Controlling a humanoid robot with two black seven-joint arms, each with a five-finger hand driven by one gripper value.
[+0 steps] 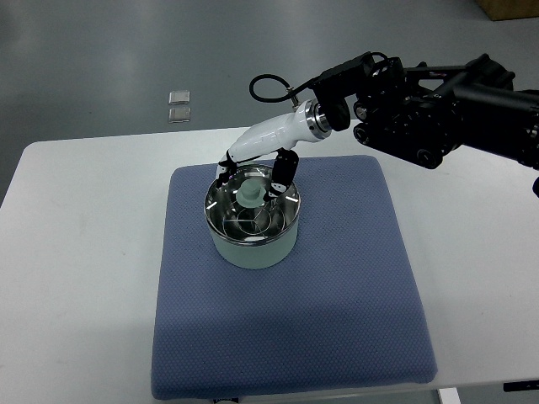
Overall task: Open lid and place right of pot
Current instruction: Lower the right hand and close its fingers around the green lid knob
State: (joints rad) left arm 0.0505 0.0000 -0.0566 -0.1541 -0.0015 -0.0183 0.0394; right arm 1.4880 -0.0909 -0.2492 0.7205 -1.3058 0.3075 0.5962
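A pale green pot stands on the blue mat, a little left of the mat's middle and toward its far edge. Its glass lid with a steel rim sits on top, with a pale green knob at the centre. My right hand, white with black fingertips, reaches in from the right and hovers over the lid. Its fingers hang down on both sides of the knob, spread around it and apart from it.
The mat lies on a white table. Bare mat stretches to the right of and in front of the pot. Two small clear squares lie on the grey floor beyond the table's far edge.
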